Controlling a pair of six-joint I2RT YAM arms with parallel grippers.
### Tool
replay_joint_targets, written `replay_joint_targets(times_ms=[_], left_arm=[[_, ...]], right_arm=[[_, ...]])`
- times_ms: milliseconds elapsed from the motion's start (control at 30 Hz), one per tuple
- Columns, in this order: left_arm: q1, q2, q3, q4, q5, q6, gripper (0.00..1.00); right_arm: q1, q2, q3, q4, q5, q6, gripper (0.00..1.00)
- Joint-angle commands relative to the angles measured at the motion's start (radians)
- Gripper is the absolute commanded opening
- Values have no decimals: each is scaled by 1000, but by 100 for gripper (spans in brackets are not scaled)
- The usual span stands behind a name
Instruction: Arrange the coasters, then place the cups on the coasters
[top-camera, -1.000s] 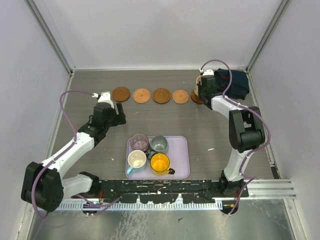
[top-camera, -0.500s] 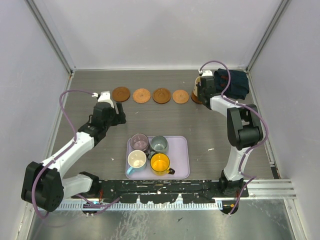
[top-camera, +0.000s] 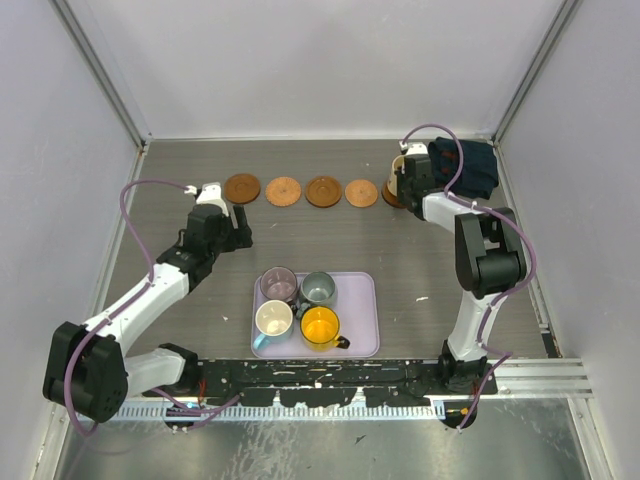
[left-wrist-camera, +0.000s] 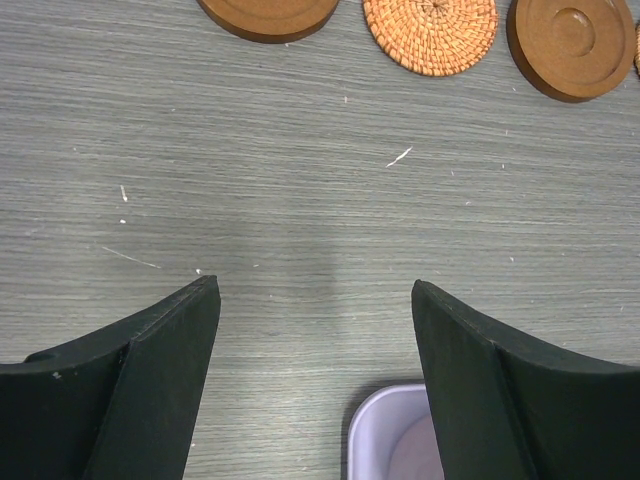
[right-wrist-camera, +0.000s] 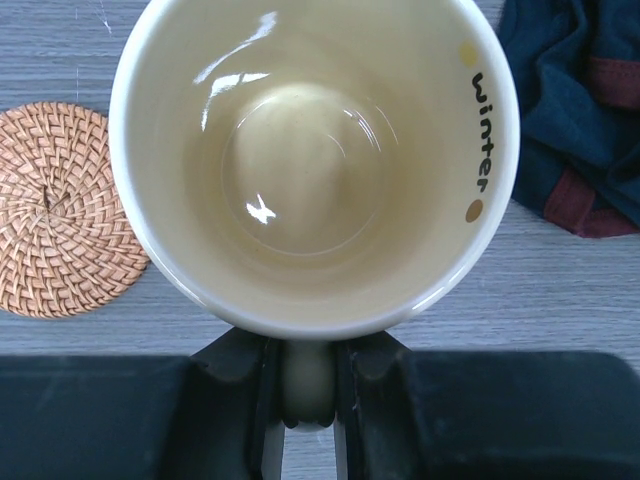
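Observation:
Four coasters lie in a row at the back: dark, woven, dark, woven. A fifth coaster peeks out beneath the right gripper. That gripper is shut on the handle of the pale cream cup, held upright over that coaster; I cannot tell whether they touch. Purple, grey-teal, cream-and-blue and yellow cups stand on the lavender tray. The left gripper is open and empty, low over the table between the row and the tray.
A dark blue cloth lies bunched at the back right, just beyond the cream cup. A woven coaster sits left of that cup. The tray's corner shows between the left fingers. Grey walls enclose the table on three sides.
The right arm's elbow has shifted slightly; the cream cup stays in its grip over the fifth coaster. The left arm has not moved.

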Motion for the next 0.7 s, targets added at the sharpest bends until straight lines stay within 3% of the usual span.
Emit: replay_joint_targets(times_ms=[0, 667], left_arm=[[5, -6, 30, 52, -2, 5, 79], [5, -23, 19, 50, 8, -2, 79]], right_arm=[[-4, -46, 20, 140, -18, 11, 1], [-4, -72, -8, 131, 11, 4, 1]])
